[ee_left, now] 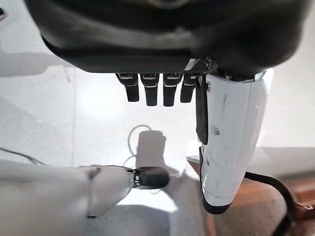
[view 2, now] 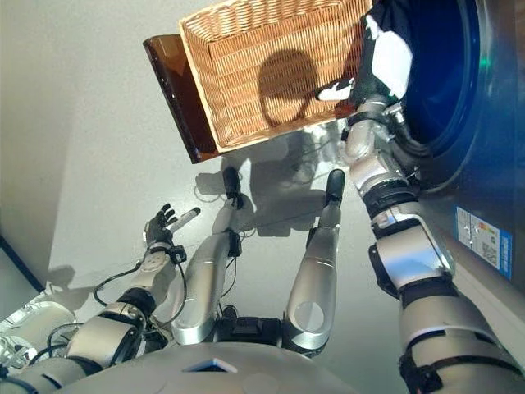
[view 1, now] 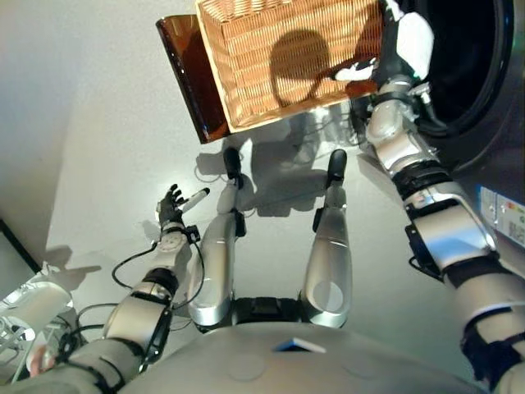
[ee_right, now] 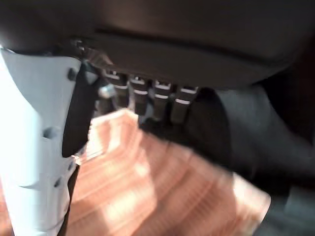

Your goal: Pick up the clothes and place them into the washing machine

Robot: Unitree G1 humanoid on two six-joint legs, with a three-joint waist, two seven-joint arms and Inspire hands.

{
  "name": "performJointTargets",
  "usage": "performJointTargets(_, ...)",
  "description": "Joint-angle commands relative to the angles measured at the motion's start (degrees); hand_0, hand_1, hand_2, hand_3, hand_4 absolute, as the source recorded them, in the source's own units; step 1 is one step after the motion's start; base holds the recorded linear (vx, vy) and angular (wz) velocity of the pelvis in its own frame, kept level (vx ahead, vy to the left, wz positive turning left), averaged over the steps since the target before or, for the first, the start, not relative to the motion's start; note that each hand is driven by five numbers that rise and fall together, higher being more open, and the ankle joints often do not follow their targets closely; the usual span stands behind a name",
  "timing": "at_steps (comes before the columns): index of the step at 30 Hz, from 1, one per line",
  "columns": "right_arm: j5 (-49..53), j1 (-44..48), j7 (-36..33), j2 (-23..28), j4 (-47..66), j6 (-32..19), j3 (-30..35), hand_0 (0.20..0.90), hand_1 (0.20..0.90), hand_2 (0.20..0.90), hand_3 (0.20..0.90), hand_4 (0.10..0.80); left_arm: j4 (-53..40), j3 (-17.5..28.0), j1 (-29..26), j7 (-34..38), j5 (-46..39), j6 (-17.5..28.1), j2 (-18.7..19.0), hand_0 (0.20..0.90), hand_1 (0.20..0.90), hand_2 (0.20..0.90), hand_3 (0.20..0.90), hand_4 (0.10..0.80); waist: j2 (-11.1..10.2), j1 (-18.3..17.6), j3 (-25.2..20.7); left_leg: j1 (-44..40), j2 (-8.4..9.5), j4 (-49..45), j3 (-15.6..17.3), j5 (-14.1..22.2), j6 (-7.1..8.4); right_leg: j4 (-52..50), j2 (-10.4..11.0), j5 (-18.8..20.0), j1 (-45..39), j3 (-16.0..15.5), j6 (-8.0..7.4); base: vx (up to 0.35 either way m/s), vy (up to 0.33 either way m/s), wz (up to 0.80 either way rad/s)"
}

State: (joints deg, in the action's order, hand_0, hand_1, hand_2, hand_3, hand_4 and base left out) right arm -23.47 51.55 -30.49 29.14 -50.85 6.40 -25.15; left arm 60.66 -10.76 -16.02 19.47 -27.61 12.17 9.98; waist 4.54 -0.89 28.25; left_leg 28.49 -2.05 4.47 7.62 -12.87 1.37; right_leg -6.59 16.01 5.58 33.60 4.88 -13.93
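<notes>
Right hand, upper right by the basket and washing machine, fingers relaxed, holding nothing; left hand, lower left, spread wide.

Washing machine cut by frame edge; drum interior dark. Wicker basket top cropped.

We can't read any text here. Only print we see is a small blue-and-white label on the washing machine front panel, below the drum opening; its characters are too small to make out. Wicker basket and both wrist views carry no markings we can read.
</notes>
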Motion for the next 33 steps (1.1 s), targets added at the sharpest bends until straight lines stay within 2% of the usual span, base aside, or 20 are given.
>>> performJointTargets(1,-3.09,6.32,-4.45,5.04,0.95,-0.18,-0.72,0.900,0.900,0.900,0.900,0.800,2.11,1.52,2.22,2.69,0.77,1.51,2.81,0.900,0.900,0.900,0.900,0.800,0.16,0.20,-1.45,0.79,-2.49,0.53,0.29,0.46,6.52,-1.95,-0.43,3.03,4.67,1.22,3.63,0.000,0.000,0.00)
performJointTargets(4,-3.98,7.78,-4.84,6.54,-2.25,0.83,-1.85,0.900,0.900,0.900,0.900,0.800,1.96,1.42,3.20,2.30,0.95,1.74,2.66,0.900,0.900,0.900,0.900,0.800,0.46,0.62,-1.60,1.05,-2.36,0.53,0.30,0.43,6.51,-1.89,-0.39,3.12,4.91,1.30,3.63,-0.021,-0.004,0.00)
performJointTargets(5,-7.47,8.36,-5.06,8.22,-3.47,1.99,-3.71,0.900,0.900,0.900,0.900,0.800,1.86,1.67,3.42,1.98,1.31,1.82,2.70,0.900,0.900,0.900,0.900,0.800,0.61,0.88,-1.60,1.06,-2.33,0.53,0.24,0.39,6.57,-1.87,-0.35,3.18,4.97,1.32,3.61,0.000,0.000,0.00)
performJointTargets(14,-16.70,12.05,-4.09,12.78,-8.14,5.94,-8.87,0.900,0.900,0.900,0.900,0.800,1.54,2.14,3.88,0.93,1.92,2.38,2.48,0.900,0.900,0.900,0.900,0.800,1.34,1.62,-2.31,1.41,-2.19,0.53,-0.04,0.23,6.81,-1.97,-0.22,3.15,5.30,1.28,3.69,-0.003,-0.002,0.00)
performJointTargets(24,-19.60,17.89,-4.19,15.37,-10.98,8.02,-13.07,0.900,0.900,0.900,0.900,0.800,1.22,1.42,4.06,0.83,1.62,2.91,2.43,0.900,0.900,0.900,0.900,0.800,1.53,2.76,-1.99,1.91,-2.00,0.53,-0.46,-0.15,7.00,-2.00,0.04,3.45,5.35,0.78,3.60,0.000,0.000,0.00)
performJointTargets(33,-19.32,20.43,-4.73,15.14,-15.93,10.94,-14.61,0.900,0.900,0.900,0.900,0.800,2.32,1.14,2.41,2.19,1.60,2.60,2.92,0.900,0.900,0.900,0.900,0.800,0.07,3.38,-0.64,3.41,-2.00,0.53,-1.27,-0.76,7.24,-2.39,0.05,3.44,5.61,-0.35,3.54,-0.010,-0.012,0.07)
